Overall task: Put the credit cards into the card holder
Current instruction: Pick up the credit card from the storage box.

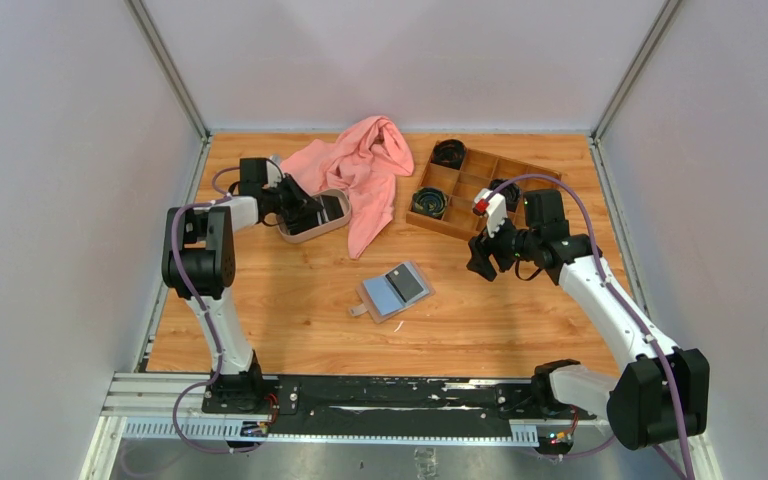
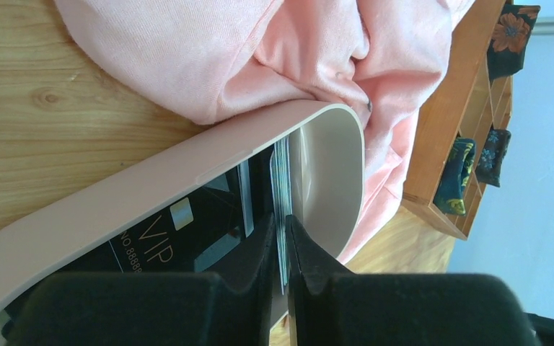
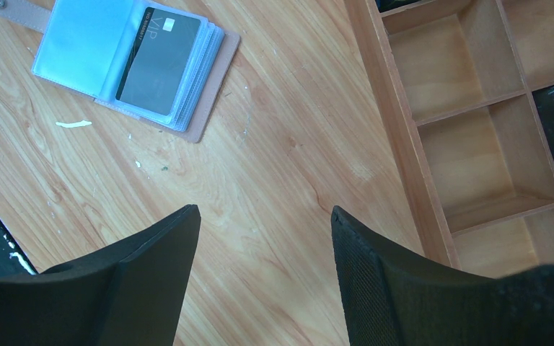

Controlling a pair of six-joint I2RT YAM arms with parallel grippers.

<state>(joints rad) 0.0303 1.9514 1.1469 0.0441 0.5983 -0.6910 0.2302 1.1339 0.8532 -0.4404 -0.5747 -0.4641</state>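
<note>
**Left gripper pinching a card in the tray; card holder open at mid-table**

The left gripper [image 2: 283, 249] reaches into the oval beige-rimmed tray [image 2: 115, 202] at the far left of the table [image 1: 290, 310]. Its jaws are pressed together on an edge-on card [image 2: 281, 180], which stands upright between the fingertips and close to the tray's curved end wall. Whether this thin edge is one card or several cannot be told. Beside it a flat card [image 2: 180, 238], dark with pale "VIP" lettering, lies on the tray floor. A pink cloth [image 2: 260, 50] is heaped against the tray's far rim.

The card holder [image 1: 397, 290] lies unfolded near the middle of the table, well apart from the tray, with its pale blue sleeves facing up. A dark card [image 3: 159, 61], also marked "VIP", rests on the sleeve stack. The pictures do not show whether it sits inside a pocket.

The right gripper [image 1: 482, 262] hangs above bare table between the card holder and the wooden box [image 3: 476, 108]. Its jaws are spread wide and hold nothing. In the right wrist view the box's nearest compartments are bare wood, and a dark item shows in one at the frame edge.
</note>
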